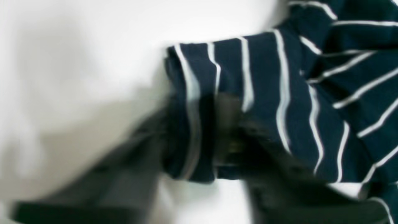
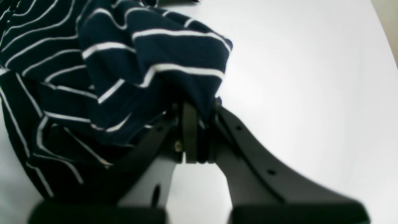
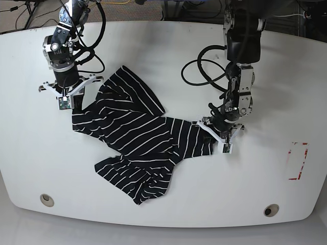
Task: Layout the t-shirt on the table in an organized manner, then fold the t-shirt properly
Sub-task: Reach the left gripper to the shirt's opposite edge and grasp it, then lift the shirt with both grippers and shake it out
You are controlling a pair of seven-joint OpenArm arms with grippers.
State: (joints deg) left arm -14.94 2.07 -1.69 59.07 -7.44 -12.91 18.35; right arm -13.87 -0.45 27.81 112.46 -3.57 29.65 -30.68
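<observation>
Base view: the right end effector clamps one t-shirt (image 3: 134,138) end, the left is still closing on the opposite end.

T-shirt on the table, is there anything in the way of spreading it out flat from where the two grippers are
Nothing visible blocks it. The t-shirt lies bunched between the left gripper and right gripper, the right shut on the fabric, the left still closing on an edge. The table around it is bare; the red-and-white sticker and grommet holes lie flat, apart from it.

Patterned carpet floor (image 3: 153,10) beyond the far edge, black cables (image 3: 20,7) trailing across it
</observation>
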